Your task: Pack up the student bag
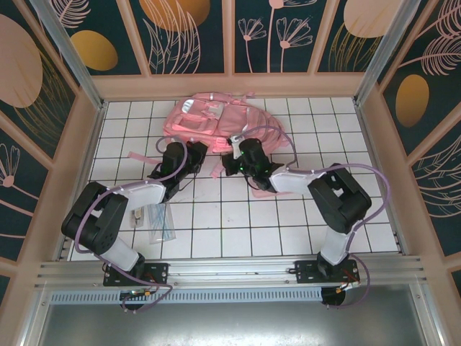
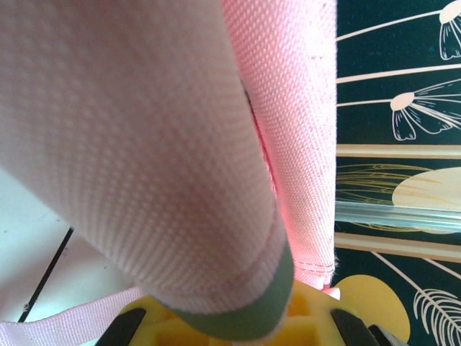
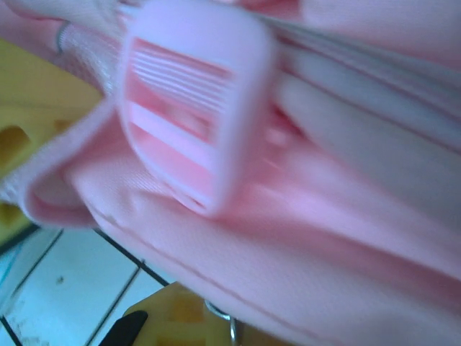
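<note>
The student bag [image 1: 209, 119], pink with silver strips, lies at the back middle of the tiled table. My left gripper [image 1: 196, 150] is at its near left edge and my right gripper [image 1: 232, 160] at its near right edge. In the left wrist view, a fold of the bag's pink fabric [image 2: 144, 144] with a green trim runs down into my left gripper [image 2: 234, 333], which is shut on it. The right wrist view is blurred. There, bag fabric [image 3: 324, 238] and a pink plastic buckle [image 3: 191, 101] lie over my right gripper [image 3: 216, 328], which is shut on the fabric edge.
A clear plastic sleeve [image 1: 160, 225] and a small object [image 1: 137, 216] lie on the tiles beside the left arm. Loose pink straps [image 1: 216, 170] trail from the bag towards the arms. Wooden walls with a metal frame [image 1: 72, 58] enclose the table.
</note>
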Action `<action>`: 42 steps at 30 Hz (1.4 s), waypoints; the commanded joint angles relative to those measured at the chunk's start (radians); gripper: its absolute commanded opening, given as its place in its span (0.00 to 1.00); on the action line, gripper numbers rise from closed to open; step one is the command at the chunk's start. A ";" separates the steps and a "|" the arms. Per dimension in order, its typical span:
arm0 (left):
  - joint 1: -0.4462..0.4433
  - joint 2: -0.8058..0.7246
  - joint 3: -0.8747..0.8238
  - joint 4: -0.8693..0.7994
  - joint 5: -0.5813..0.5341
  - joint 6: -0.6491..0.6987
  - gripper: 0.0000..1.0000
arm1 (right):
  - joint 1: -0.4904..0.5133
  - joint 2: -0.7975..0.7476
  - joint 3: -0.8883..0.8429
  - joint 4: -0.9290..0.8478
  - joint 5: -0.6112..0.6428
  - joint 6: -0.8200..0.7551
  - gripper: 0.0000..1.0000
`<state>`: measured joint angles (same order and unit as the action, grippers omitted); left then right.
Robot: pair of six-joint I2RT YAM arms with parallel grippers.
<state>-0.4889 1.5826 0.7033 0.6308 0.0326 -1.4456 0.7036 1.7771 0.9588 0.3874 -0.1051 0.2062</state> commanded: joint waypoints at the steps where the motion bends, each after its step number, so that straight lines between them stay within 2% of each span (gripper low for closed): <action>1: 0.035 -0.042 0.028 0.026 -0.035 0.058 0.00 | -0.047 -0.075 -0.034 -0.137 -0.015 -0.046 0.00; 9: 0.065 -0.051 0.033 0.011 -0.014 0.100 0.00 | -0.151 -0.141 -0.049 -0.390 -0.030 -0.116 0.00; 14: 0.123 -0.026 0.041 -0.006 0.023 0.161 0.00 | -0.213 -0.142 0.000 -0.562 0.094 -0.188 0.00; 18: 0.165 0.034 0.088 -0.043 0.034 0.240 0.00 | -0.232 -0.138 0.050 -0.648 0.169 -0.181 0.00; 20: 0.181 0.089 0.126 -0.039 0.055 0.268 0.00 | -0.231 -0.139 0.071 -0.664 0.126 -0.159 0.00; 25: 0.210 0.300 0.325 -0.050 0.145 0.345 0.00 | -0.163 -0.131 0.111 -0.603 -0.135 -0.073 0.00; 26: 0.214 0.328 0.355 -0.055 0.168 0.347 0.15 | -0.141 -0.127 0.118 -0.575 -0.177 -0.057 0.00; 27: 0.216 0.351 0.382 -0.058 0.191 0.344 0.46 | -0.117 -0.123 0.126 -0.543 -0.205 -0.032 0.00; 28: 0.216 0.359 0.396 -0.071 0.196 0.337 0.68 | -0.095 -0.114 0.141 -0.511 -0.228 -0.011 0.00; 30: 0.216 0.348 0.393 -0.087 0.198 0.333 0.94 | -0.069 -0.095 0.168 -0.451 -0.264 0.031 0.00; 31: 0.216 0.329 0.378 -0.094 0.195 0.335 0.99 | -0.060 -0.085 0.185 -0.423 -0.284 0.046 0.00; 36: 0.216 0.188 0.210 -0.085 0.228 0.262 0.98 | -0.049 -0.029 0.267 -0.333 -0.375 0.112 0.00; 39: 0.204 0.075 0.048 0.021 0.250 0.143 0.94 | -0.049 0.023 0.332 -0.306 -0.446 0.155 0.00; 42: 0.169 -0.031 -0.064 0.063 0.213 0.076 0.88 | -0.047 0.066 0.381 -0.266 -0.523 0.208 0.00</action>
<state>-0.2852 1.6226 0.6968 0.5957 0.2272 -1.2816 0.6476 1.8297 1.2625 -0.0433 -0.4973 0.3527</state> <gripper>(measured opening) 0.891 0.053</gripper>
